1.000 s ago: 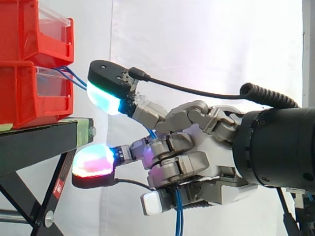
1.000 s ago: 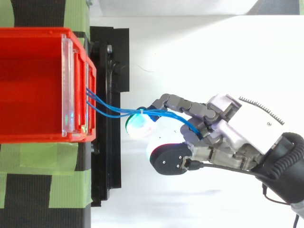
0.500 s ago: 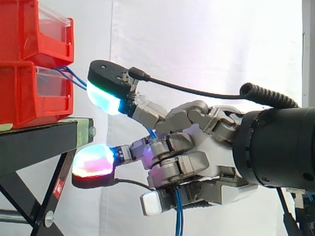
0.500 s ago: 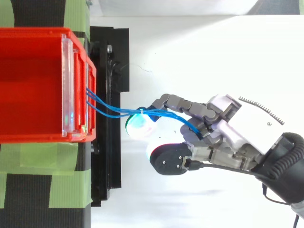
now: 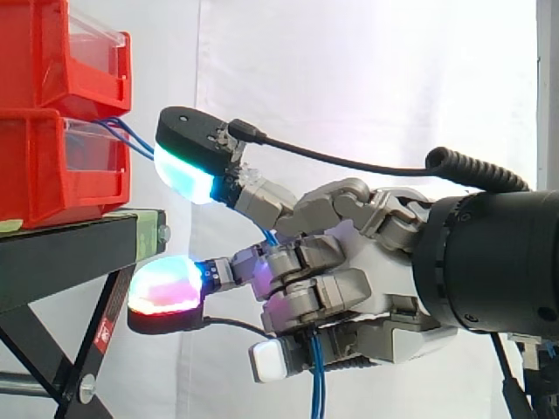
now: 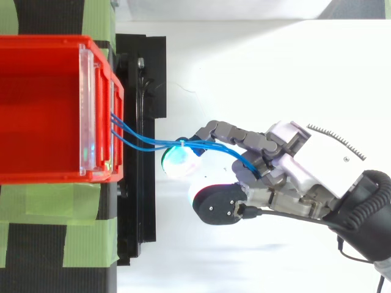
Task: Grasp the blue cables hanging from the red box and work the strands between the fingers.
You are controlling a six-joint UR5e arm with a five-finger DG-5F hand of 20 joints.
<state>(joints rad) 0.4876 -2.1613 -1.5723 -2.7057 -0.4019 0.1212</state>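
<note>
– Scene rundown, biggest first?
– White curtain [image 5: 349,70] is behind everything. Arm [image 5: 498,262] comes in from the right edge of the side view, with its black wrist section at mid-right. In the top view it is at lower right.
– Bins?
– Red bins are stacked at upper left of the side view, upper bin [image 5: 44,52] on lower bin [image 5: 44,175]. Both sit on the black stand [image 5: 61,253] at the left edge. In the top view the bin is open at the left of the frame, with a clear front panel [image 6: 85,110]. Green tape [image 6: 49,201] lies in strips on the stand below it.
– Hand?
– Hand [image 5: 384,288] is at centre frame, pointing left at the bins and apart from them. Its lower fingers are curled into the palm and closed round the blue cables [image 6: 146,143]. Other fingers reach out toward the bins. The upper pad [image 5: 185,175] glows cyan-green, the lower pad [image 5: 166,284] glows red-magenta, and a white pad [image 5: 269,360] sits at the bottom.
– Cable route?
– Strands leave the bin front at upper left of the side view, between the upper bin and lower bin. They sag across the open gap and run along an outstretched finger in the top view, then into the curled fingers. Below the hand they hang straight down at bottom centre of the side view.
</note>
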